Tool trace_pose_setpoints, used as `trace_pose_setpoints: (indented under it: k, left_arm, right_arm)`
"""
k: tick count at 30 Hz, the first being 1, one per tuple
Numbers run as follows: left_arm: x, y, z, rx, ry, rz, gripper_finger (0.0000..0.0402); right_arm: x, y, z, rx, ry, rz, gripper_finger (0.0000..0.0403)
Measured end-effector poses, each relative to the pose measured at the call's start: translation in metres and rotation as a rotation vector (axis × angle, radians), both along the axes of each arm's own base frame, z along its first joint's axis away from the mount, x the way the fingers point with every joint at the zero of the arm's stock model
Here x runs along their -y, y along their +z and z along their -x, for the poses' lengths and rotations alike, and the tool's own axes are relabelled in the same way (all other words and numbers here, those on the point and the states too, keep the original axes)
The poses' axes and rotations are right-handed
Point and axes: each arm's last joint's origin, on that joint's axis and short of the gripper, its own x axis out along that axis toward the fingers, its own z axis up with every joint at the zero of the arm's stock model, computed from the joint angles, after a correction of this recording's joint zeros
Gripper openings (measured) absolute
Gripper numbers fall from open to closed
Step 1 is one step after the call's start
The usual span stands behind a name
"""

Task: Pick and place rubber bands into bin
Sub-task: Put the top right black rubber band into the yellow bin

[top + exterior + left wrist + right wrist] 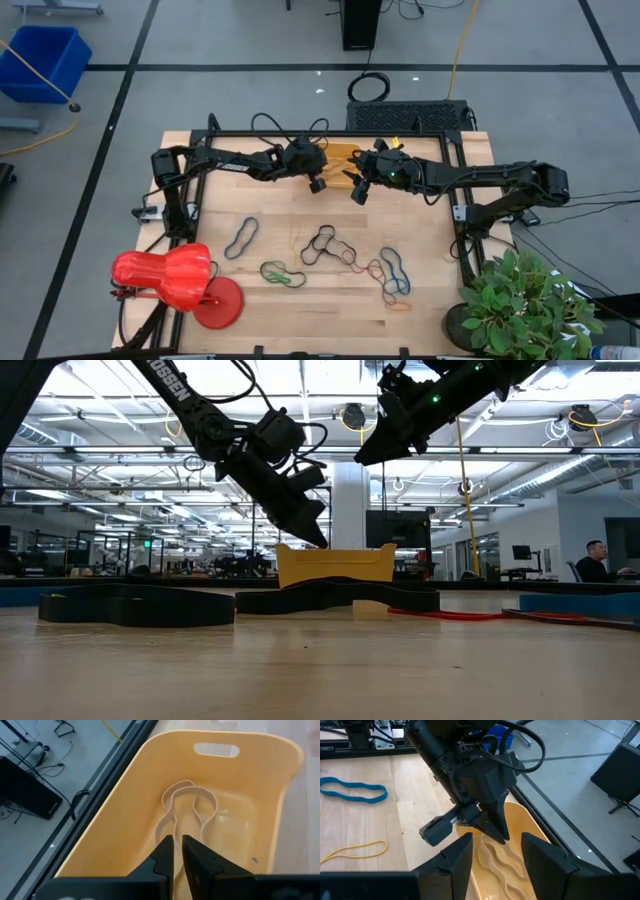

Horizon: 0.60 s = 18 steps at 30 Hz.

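The orange-yellow bin [343,158] stands at the table's far middle edge. A tan rubber band [188,802] lies wavy on its floor, also seen under the fingers in the right wrist view [492,857]. My left gripper [177,846] reaches slanting down into the bin, its fingers a narrow gap apart, right over the band's near end. My right gripper [497,854] hangs open higher up, just right of the left gripper [318,183], with nothing between its fingers. Several more rubber bands lie flat on the near half of the table, among them a black one [320,243] and a green one [283,273]. My left gripper has its fingertips [165,847] right above the near end of the tan band [162,827]. The fingers do not touch that end. The band lies slack on the bin's floor.
A red lamp [165,277] sits at the near left corner and a potted plant [520,300] at the near right. A black rail [300,134] frames the table behind the bin. A blue band [355,790] and a yellow band [355,851] lie on the wood.
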Motion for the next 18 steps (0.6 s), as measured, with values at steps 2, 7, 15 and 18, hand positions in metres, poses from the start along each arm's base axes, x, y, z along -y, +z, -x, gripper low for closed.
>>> trace_pose_setpoints:
  k: [2,7,15,18]
  left_arm:
    - [0.000,0.000,0.000,-0.004,0.016,-0.011,0.0047]
    - [0.000,0.000,0.000,0.008,0.036,0.009,0.0047]
    - [0.007,0.000,-0.003,0.025,-0.009,0.049,0.0047]
    - [0.010,0.000,-0.004,0.024,-0.016,0.046,0.0047]
  right_arm:
    - [0.000,0.000,0.000,0.000,0.000,0.000,0.0160]
    - [0.000,0.000,0.000,0.000,0.000,0.000,0.0160]
    - [0.000,0.000,0.000,0.002,-0.001,-0.002,0.0160]
    - [0.000,0.000,0.000,0.002,-0.001,-0.002,0.0160]
